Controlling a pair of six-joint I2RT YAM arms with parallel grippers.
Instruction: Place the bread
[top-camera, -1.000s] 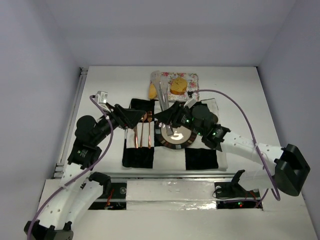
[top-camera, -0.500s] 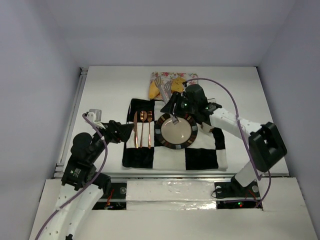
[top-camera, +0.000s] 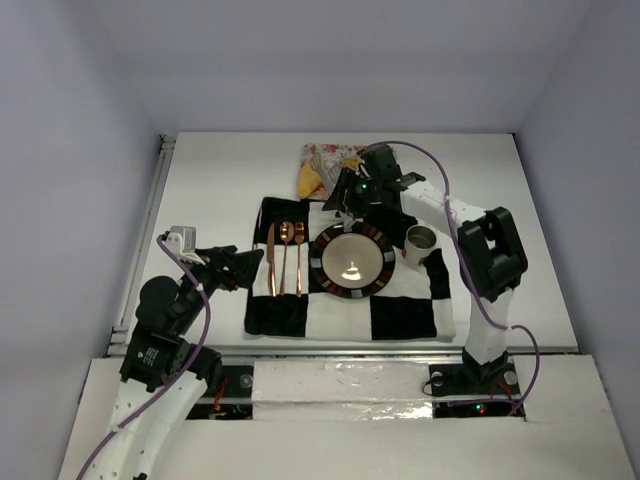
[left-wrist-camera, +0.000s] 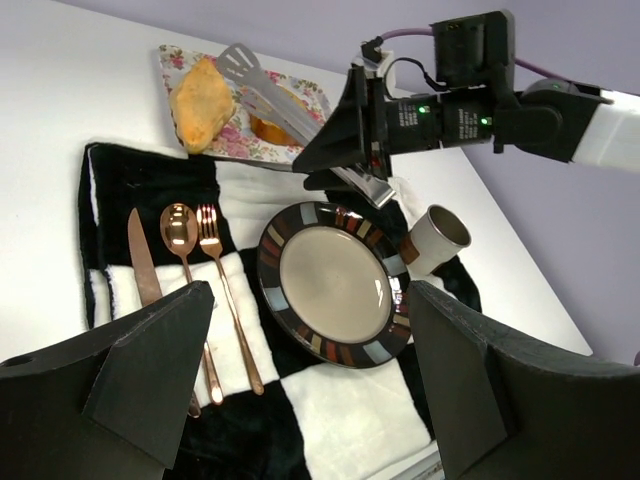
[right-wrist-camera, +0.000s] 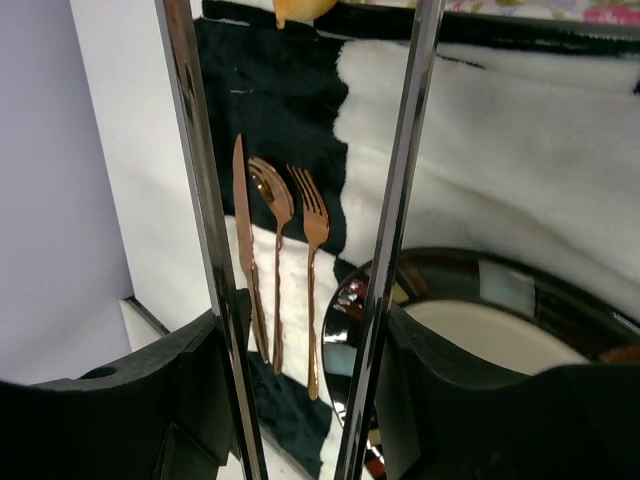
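Two pieces of bread lie on a floral napkin (left-wrist-camera: 300, 95) at the back of the table. The elongated yellow slice (left-wrist-camera: 200, 100) is on the left, also in the top view (top-camera: 307, 181). The rounder brown chunk (left-wrist-camera: 272, 130) is partly hidden under metal tongs (left-wrist-camera: 262, 92). My right gripper (top-camera: 348, 192) is shut on the tongs; both tong arms (right-wrist-camera: 190, 200) run between its fingers (right-wrist-camera: 500, 420). The tong tips reach over the napkin between the two pieces and hold nothing. My left gripper (top-camera: 250, 268) is open and empty, raised at the mat's left side.
A striped-rim plate (top-camera: 352, 292) sits bare on a black-and-white checked mat (top-camera: 400, 318). A copper knife, spoon and fork (top-camera: 285, 258) lie left of it. A metal cup (top-camera: 419, 242) stands right of the plate. White walls enclose the table.
My right arm has swung from over the plate back to the napkin with the tongs, uncovering the cup. My left arm has drawn back toward the near left.
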